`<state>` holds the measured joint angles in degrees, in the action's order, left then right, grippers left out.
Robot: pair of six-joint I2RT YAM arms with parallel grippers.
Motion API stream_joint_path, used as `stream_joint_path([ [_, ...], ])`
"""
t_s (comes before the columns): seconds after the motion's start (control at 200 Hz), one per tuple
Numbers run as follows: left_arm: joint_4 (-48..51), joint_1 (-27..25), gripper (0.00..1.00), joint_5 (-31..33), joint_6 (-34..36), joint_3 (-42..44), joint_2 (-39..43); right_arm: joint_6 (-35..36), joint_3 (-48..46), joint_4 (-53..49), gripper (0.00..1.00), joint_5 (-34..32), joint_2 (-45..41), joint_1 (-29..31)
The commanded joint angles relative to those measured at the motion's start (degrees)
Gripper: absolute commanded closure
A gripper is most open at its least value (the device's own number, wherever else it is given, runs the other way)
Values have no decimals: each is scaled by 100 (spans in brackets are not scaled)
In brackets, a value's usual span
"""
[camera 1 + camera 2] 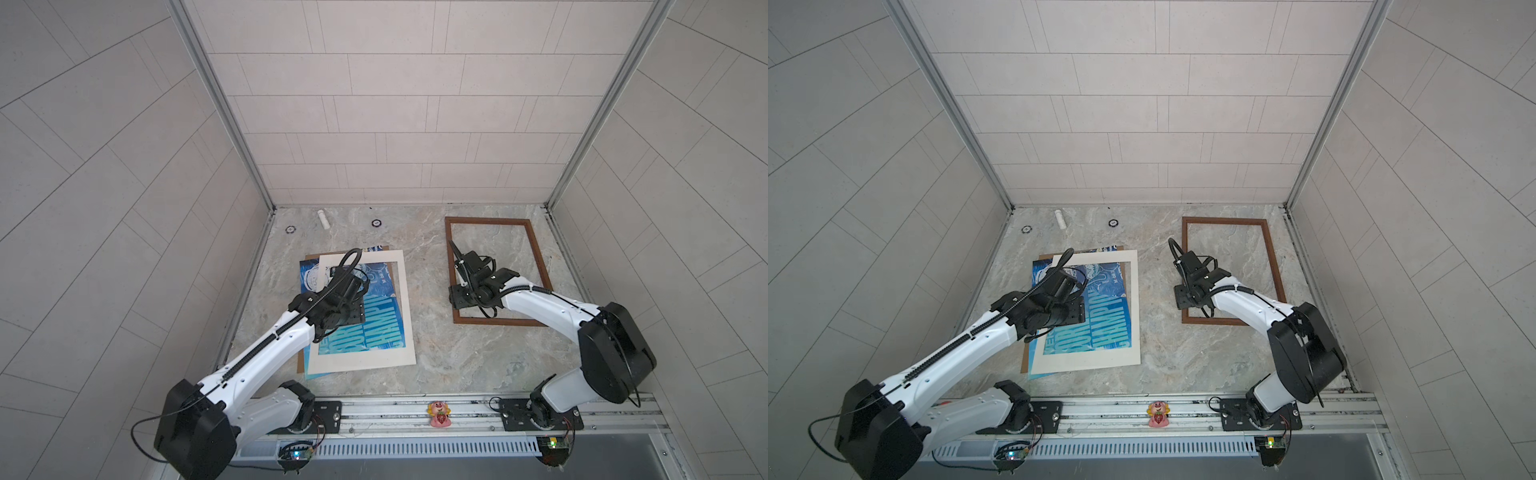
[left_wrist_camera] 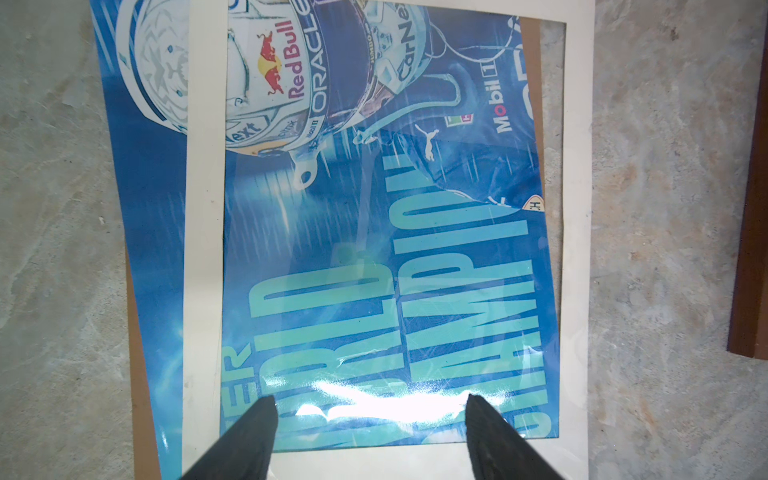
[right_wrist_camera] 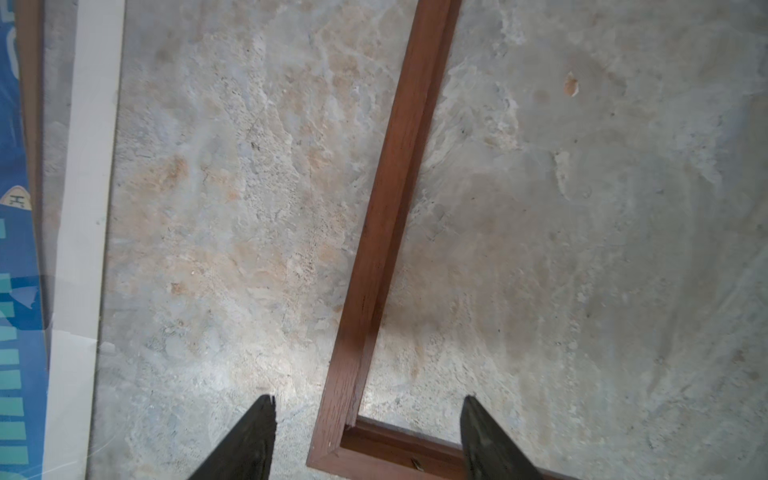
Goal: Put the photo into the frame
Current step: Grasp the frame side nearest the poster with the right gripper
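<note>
Wrist views, left gripper (image 2: 370, 397) apart over photo (image 2: 374, 249), right gripper (image 3: 368, 397) apart over frame (image 3: 399, 166) corner

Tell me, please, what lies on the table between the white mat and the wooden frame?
Nothing lies there: only bare marbled tabletop separates the mat from the frame, shown plainly in the right wrist view.

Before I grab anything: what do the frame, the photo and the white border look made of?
The frame: apparently wood, dark brown stain, grain and a mitred corner visible. The photo: glossy paper or film, judging by glare and ripples. The white border: likely matte card, flat, no shine.
</note>
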<state>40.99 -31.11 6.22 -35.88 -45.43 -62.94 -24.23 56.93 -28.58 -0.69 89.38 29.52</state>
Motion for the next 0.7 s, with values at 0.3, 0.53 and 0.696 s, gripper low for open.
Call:
stream_joint_path([
  [0.3, -294, -34, 22, 323, 133, 216, 487, -32, 862, -394, 51, -131, 1255, -73],
  [0.53, -391, -34, 22, 306, 146, 216, 475, 48, 944, -484, 52, -38, 1597, -254],
  [0.696, -429, -33, 22, 257, 125, 219, 489, 59, 893, -469, 55, 42, 1580, -271],
])
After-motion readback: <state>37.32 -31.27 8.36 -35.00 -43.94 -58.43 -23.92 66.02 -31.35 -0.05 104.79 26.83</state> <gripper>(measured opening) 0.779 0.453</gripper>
